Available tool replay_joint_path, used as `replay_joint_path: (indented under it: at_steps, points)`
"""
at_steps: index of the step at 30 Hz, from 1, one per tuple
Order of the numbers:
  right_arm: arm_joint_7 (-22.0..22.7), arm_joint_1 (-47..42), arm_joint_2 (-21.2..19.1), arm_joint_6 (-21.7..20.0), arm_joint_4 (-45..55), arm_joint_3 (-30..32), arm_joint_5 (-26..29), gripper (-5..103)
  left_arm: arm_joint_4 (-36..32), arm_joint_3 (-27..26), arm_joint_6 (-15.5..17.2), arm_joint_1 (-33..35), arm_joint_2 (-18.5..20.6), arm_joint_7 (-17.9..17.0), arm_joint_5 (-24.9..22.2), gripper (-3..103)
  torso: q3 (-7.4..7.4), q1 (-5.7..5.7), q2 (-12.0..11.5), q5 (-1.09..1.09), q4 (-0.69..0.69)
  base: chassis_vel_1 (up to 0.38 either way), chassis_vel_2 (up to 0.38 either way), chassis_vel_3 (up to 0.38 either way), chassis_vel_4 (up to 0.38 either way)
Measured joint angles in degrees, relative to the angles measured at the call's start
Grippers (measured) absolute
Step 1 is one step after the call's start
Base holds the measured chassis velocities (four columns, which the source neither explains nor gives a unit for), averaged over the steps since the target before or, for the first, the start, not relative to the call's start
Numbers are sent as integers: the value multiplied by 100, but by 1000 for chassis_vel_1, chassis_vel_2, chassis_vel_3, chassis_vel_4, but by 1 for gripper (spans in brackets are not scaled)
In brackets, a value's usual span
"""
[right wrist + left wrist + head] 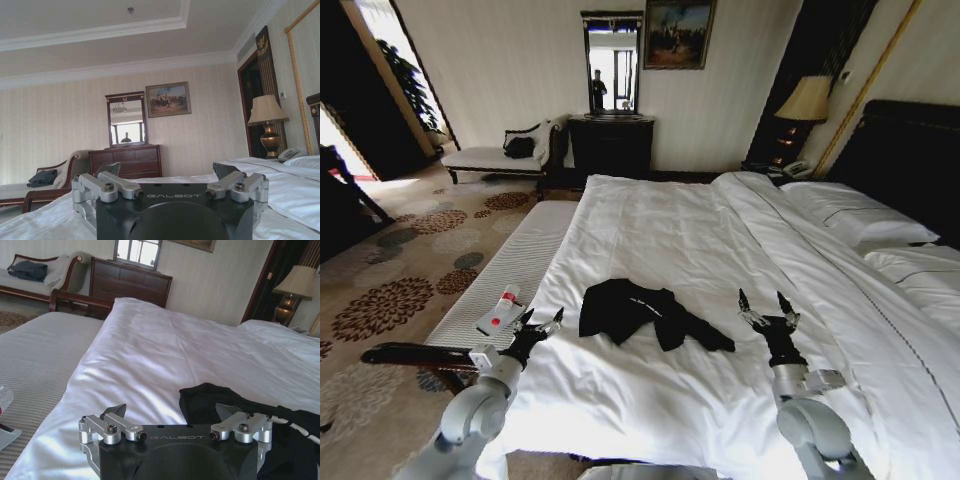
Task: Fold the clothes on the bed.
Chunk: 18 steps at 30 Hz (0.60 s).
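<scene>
Folding not begun: crumpled T-shirt (645, 315) on the bed (650, 230); left hand (540, 322) and right hand (767, 305) hover open, needing to spread it flat.

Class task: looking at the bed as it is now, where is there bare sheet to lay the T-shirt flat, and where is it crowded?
Free: the broad white stretch of the bed beyond the black T-shirt, up to the far edge by the dresser; also the near sheet between both arms. Crowded: beside the shirt, with the open left gripper and open right gripper flanking it; pillows fill the right.
</scene>
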Motion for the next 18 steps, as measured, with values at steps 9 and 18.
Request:
replay_joint_path:
  at_steps: [9, 18]
  points:
    - [-4, 373, -317, -90, -405, -285, -20, 100, 1427, 440, 308, -1035, 433, 709, -1326, 100, 0, 0, 0, 1, 7, 0, 0, 0, 0]
    - [12, 361, -293, -113, -529, -290, -61, 100, 2708, 1165, 20, -2260, 107, 1169, -2390, 100, 0, 0, 0, 1, 1, 0, 0, 0, 0]
